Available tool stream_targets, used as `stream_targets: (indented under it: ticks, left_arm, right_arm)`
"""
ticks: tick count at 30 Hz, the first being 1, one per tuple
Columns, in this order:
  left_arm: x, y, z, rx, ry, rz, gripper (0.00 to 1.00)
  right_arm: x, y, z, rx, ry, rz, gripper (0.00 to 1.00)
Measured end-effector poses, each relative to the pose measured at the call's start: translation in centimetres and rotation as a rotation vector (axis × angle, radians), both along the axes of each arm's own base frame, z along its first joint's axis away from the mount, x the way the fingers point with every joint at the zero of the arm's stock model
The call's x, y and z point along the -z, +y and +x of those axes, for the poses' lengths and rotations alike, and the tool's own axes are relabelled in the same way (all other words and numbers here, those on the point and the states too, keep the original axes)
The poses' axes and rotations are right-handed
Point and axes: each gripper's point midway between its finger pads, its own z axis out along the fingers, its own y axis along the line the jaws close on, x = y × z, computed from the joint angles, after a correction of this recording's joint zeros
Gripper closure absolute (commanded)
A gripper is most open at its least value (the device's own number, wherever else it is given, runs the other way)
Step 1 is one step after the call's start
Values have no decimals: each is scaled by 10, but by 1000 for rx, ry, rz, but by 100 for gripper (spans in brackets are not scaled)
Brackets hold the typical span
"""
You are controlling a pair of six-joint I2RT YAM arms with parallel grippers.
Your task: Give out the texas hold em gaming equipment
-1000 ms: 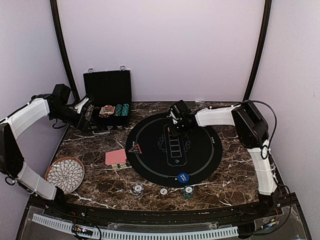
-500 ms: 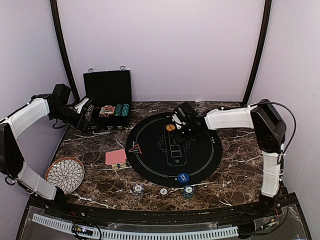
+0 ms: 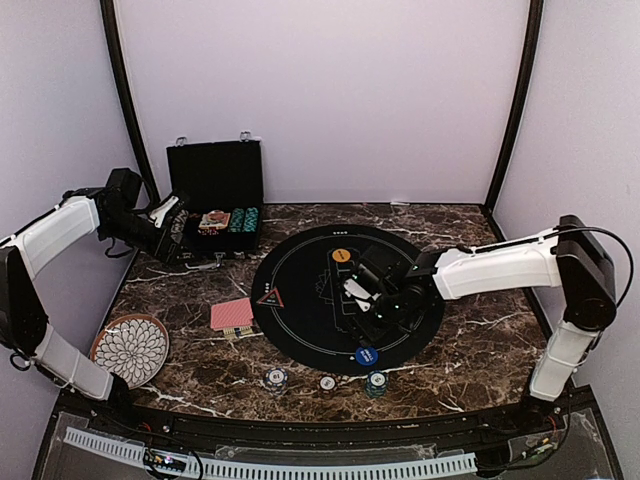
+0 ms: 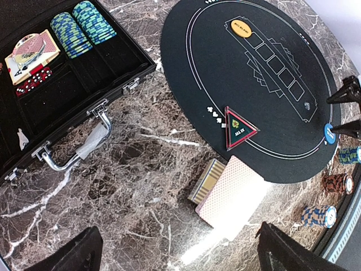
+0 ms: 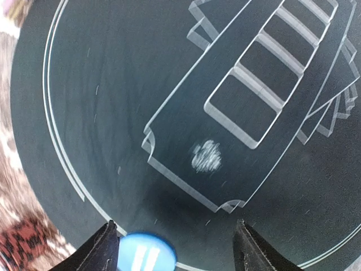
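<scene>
On the round black mat (image 3: 300, 330) lie an orange button (image 3: 341, 255) at the far side, a blue button (image 3: 366, 355) at the near rim and a red-edged triangle marker (image 3: 270, 297) at the left. My right gripper (image 3: 372, 312) hovers open over the mat's near half. In the right wrist view the blue button (image 5: 144, 255) sits just inside the left fingertip of the empty right gripper (image 5: 177, 248). Red-backed cards (image 3: 232, 314) lie left of the mat. My left gripper (image 3: 176, 232) hangs open near the case, above the cards (image 4: 231, 189).
A black hinged case (image 3: 215, 180) stands open at the back left, with chip stacks (image 3: 243, 218) and dice inside. A flower-patterned plate (image 3: 131, 348) sits at the near left. Three chip stacks (image 3: 275, 378) (image 3: 327, 382) (image 3: 376, 382) line the near edge.
My right gripper opened and left the orange button on the mat's far side. It then swung toward the near side, over the blue button. The left arm stayed still.
</scene>
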Motion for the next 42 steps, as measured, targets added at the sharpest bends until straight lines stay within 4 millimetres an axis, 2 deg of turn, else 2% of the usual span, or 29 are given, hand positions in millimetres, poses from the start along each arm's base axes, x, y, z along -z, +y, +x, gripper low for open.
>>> stream_targets:
  ticks: [5, 12, 18, 21, 26, 33, 42]
  left_arm:
    - [-1, 0, 0, 1, -4, 0, 1]
    - [-5, 0, -1, 5, -19, 1, 1]
    - [-7, -1, -2, 5, -24, 1, 1]
    - [-8, -1, -2, 5, -27, 1, 1]
    - [-11, 0, -3, 5, -35, 1, 1]
    - [-11, 0, -3, 5, -35, 1, 1]
    - [-11, 0, -3, 5, -38, 4, 1]
  right_arm:
    - [4, 3, -18, -42, 21, -26, 30]
    - [15, 7, -31, -79, 42, -57, 31]
    - [25, 4, -39, -93, 39, -100, 32]
    - [33, -5, -42, -85, 48, -120, 34]
    - [32, -10, -42, -69, 31, -114, 37]
    - [32, -14, -38, -25, 15, -109, 51]
    - [31, -39, -21, 73, 1, -116, 51]
